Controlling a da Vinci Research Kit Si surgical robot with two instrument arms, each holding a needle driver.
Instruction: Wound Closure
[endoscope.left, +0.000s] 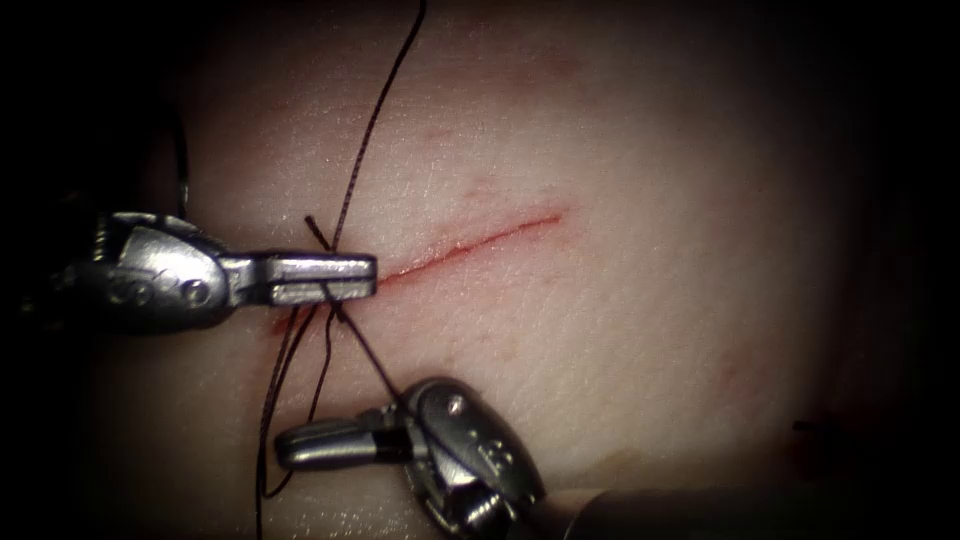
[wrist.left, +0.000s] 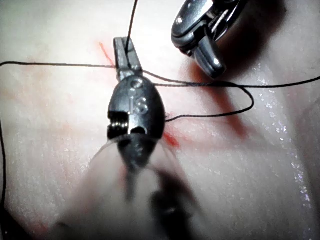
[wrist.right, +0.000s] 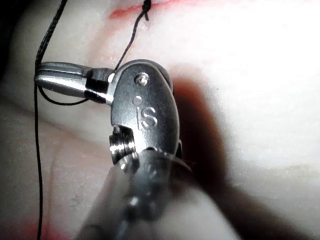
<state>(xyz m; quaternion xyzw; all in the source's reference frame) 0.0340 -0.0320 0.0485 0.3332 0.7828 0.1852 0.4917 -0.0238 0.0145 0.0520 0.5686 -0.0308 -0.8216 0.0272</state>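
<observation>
dark thread crossing red cut, knotted at its left end

The endoscope view is lit at its centre and falls off to near black at every edge and corner, a strong vignette. The tissue glows softly mid-frame, and bright glints sit on the metal of the left tool and the right tool. In the left wrist view the tissue is washed out by strong light, and the left tool's shaft blurs to a smear close to the lens (its tip stays crisp). A dark, reddish shadow lies beside it. The right wrist view shows overexposed tissue, a deep shadow beside the right tool, and a blurred shaft.
</observation>
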